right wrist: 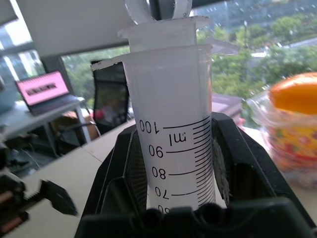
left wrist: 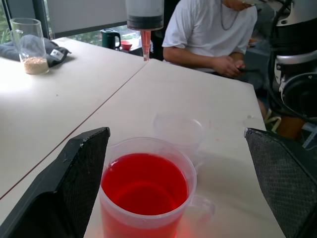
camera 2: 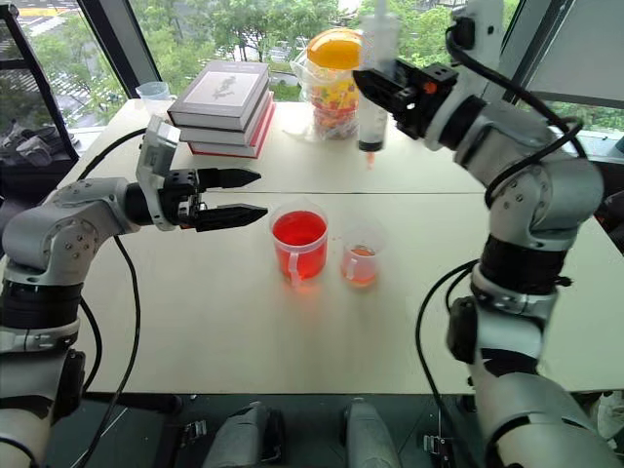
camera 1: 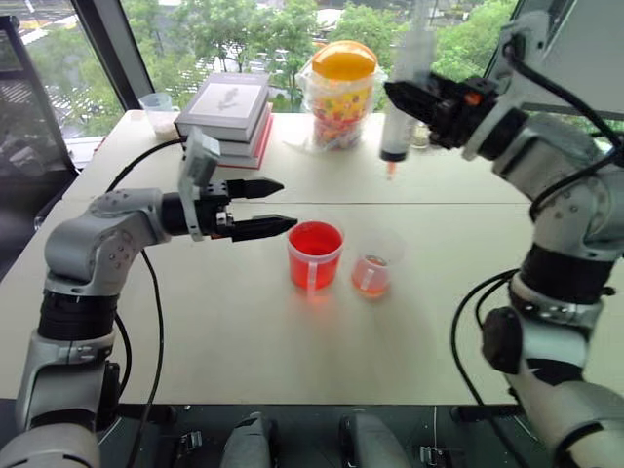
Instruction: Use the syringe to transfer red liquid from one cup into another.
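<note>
Left eye view: syringe (camera 1: pixel 408 93) upright at upper right of frame, orange tip down, clamped in right tool (camera 1: pixel 421 100), apparently poised for dipping. Barrel clear, scale printed, plunger white. Larger red cup (camera 1: pixel 314 253) and paler small cup (camera 1: pixel 371 273) mid-frame on counter (camera 1: pixel 244 331); left tool (camera 1: pixel 261 208) open beside red cup, likely to steady it.

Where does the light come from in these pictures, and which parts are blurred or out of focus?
Head views: daylight enters through the windows behind the table, leaving soft shadows. Right wrist view: the syringe scale is sharp, the candy jar soft. Left wrist view: the near fingers are fairly sharp.
</note>
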You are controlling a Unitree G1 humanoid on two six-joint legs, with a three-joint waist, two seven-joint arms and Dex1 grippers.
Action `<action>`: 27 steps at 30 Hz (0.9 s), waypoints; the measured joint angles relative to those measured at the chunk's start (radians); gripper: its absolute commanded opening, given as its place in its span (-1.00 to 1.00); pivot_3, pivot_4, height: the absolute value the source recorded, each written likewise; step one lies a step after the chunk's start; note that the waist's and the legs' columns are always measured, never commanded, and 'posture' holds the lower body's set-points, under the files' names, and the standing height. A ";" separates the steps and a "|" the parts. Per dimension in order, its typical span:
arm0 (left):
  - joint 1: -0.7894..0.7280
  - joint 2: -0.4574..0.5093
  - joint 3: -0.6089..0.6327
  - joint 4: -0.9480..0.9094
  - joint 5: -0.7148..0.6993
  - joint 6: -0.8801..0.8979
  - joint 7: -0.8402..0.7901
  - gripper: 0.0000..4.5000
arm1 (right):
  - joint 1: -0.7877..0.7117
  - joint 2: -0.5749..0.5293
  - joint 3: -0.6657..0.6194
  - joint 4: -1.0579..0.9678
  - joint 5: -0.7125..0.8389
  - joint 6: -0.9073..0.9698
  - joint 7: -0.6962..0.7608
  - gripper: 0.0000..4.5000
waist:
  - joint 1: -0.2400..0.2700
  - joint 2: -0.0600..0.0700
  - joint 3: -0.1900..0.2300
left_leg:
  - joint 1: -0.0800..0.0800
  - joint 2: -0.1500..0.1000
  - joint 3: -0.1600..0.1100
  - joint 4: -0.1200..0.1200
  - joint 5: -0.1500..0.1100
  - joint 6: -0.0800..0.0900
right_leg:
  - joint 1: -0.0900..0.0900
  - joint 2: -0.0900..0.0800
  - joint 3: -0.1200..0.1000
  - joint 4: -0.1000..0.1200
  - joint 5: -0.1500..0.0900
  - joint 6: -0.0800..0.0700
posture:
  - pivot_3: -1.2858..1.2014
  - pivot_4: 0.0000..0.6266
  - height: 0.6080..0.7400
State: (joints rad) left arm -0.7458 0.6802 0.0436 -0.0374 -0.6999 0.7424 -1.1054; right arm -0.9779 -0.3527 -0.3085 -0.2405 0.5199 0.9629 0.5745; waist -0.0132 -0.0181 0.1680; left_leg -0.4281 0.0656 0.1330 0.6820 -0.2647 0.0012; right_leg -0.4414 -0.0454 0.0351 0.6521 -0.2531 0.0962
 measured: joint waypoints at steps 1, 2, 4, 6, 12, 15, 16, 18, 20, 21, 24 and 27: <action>-0.005 0.002 -0.002 0.009 0.006 -0.008 -0.007 1.00 | 0.045 0.027 0.013 -0.037 0.013 -0.032 0.000 -0.38 | 0.002 -0.001 -0.001 | 0.000 0.000 -0.001 0.000 0.000 0.000 | 0.001 0.000 -0.001 0.000 0.000 0.000 | 0.03 -0.52 1.00; -0.012 0.004 -0.002 0.020 0.013 -0.013 -0.014 1.00 | 0.103 0.047 0.041 -0.066 0.017 -0.069 0.008 -0.38 | 0.003 -0.002 -0.001 | 0.000 0.000 -0.001 0.000 0.000 0.000 | 0.002 0.000 -0.001 -0.001 0.000 0.000 | 0.03 -0.52 1.00; -0.025 0.009 -0.002 0.037 0.024 -0.017 -0.024 1.00 | 0.234 0.089 0.112 -0.094 0.014 -0.145 0.030 -0.38 | 0.001 -0.002 -0.001 | 0.000 0.000 -0.001 0.001 0.000 0.000 | 0.002 -0.001 -0.002 -0.002 0.000 0.000 | 0.03 -0.52 1.00; -0.035 0.009 -0.004 0.043 0.035 -0.024 -0.034 1.00 | 0.331 0.106 0.178 -0.081 0.001 -0.210 0.045 -0.38 | -0.001 -0.001 -0.001 | -0.001 -0.001 -0.001 0.001 0.000 0.000 | 0.001 -0.001 -0.002 -0.002 0.000 0.000 | 0.03 -0.52 1.00; -0.044 0.017 -0.004 0.058 0.048 -0.028 -0.051 1.00 | 0.416 0.132 0.259 -0.056 -0.059 -0.406 0.053 -0.38 | -0.008 -0.001 -0.001 | 0.001 0.000 -0.002 0.001 0.000 0.000 | 0.002 0.001 -0.002 0.001 0.000 0.000 | 0.03 -0.52 1.00; -0.049 0.017 -0.004 0.066 0.057 -0.029 -0.054 1.00 | 0.442 0.137 0.297 -0.030 -0.084 -0.453 0.050 -0.38 | -0.006 -0.001 -0.001 | 0.001 0.000 -0.002 0.001 0.001 -0.001 | 0.001 0.001 -0.002 0.002 0.000 0.000 | 0.03 -0.52 1.00; -0.054 0.016 -0.005 0.073 0.059 -0.029 -0.055 1.00 | 0.451 0.137 0.305 -0.028 -0.089 -0.465 0.050 -0.38 | -0.006 -0.001 -0.001 | 0.001 0.000 -0.002 0.001 0.001 -0.001 | 0.001 0.001 -0.002 0.002 0.000 0.000 | 0.03 -0.52 1.00; -0.081 0.011 -0.010 0.093 0.063 -0.036 -0.057 1.00 | 0.468 0.136 0.320 -0.025 -0.100 -0.486 0.050 -0.38 | -0.003 -0.001 -0.001 | 0.001 0.000 -0.002 0.001 0.001 -0.001 | 0.002 0.001 -0.002 0.002 0.000 0.000 | 0.03 -0.52 1.00; -0.117 -0.004 -0.011 0.116 0.074 -0.057 -0.059 1.00 | 0.473 0.135 0.333 -0.020 -0.106 -0.496 0.050 -0.38 | -0.001 -0.001 -0.001 | 0.001 0.000 -0.002 0.001 0.000 -0.001 | 0.002 0.000 -0.002 0.001 0.000 0.000 | 0.03 -0.52 1.00; -0.137 -0.016 -0.012 0.131 0.080 -0.070 -0.060 1.00 | 0.474 0.135 0.337 -0.019 -0.107 -0.501 0.050 -0.38 | 0.000 -0.001 -0.001 | 0.001 0.000 -0.002 0.001 0.000 -0.001 | 0.002 0.000 -0.002 0.001 0.000 0.000 | 0.03 -0.52 1.00; -0.187 -0.047 -0.024 0.185 0.102 -0.109 -0.066 1.00 | 0.475 0.132 0.342 -0.018 -0.109 -0.514 0.050 -0.38 | -0.001 -0.001 -0.001 | 0.001 0.000 -0.002 0.001 0.001 -0.001 | 0.002 0.000 -0.002 0.001 0.000 0.000 | 0.03 -0.52 1.00; -0.233 -0.084 -0.039 0.256 0.136 -0.163 -0.076 1.00 | 0.477 0.126 0.344 -0.017 -0.113 -0.521 0.050 -0.38 | -0.002 -0.001 -0.001 | 0.001 0.000 -0.002 0.001 0.001 -0.001 | 0.002 0.001 -0.002 0.001 0.000 0.000 | 0.03 -0.52 1.00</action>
State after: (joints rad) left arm -0.9789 0.5966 0.0046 0.2181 -0.5637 0.5797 -1.1818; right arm -0.5004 -0.2265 0.0359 -0.2573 0.4064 0.4422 0.6241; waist -0.0148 -0.0195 0.1673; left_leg -0.4271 0.0655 0.1307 0.6832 -0.2642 0.0005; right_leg -0.4397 -0.0448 0.0335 0.6535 -0.2532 0.0960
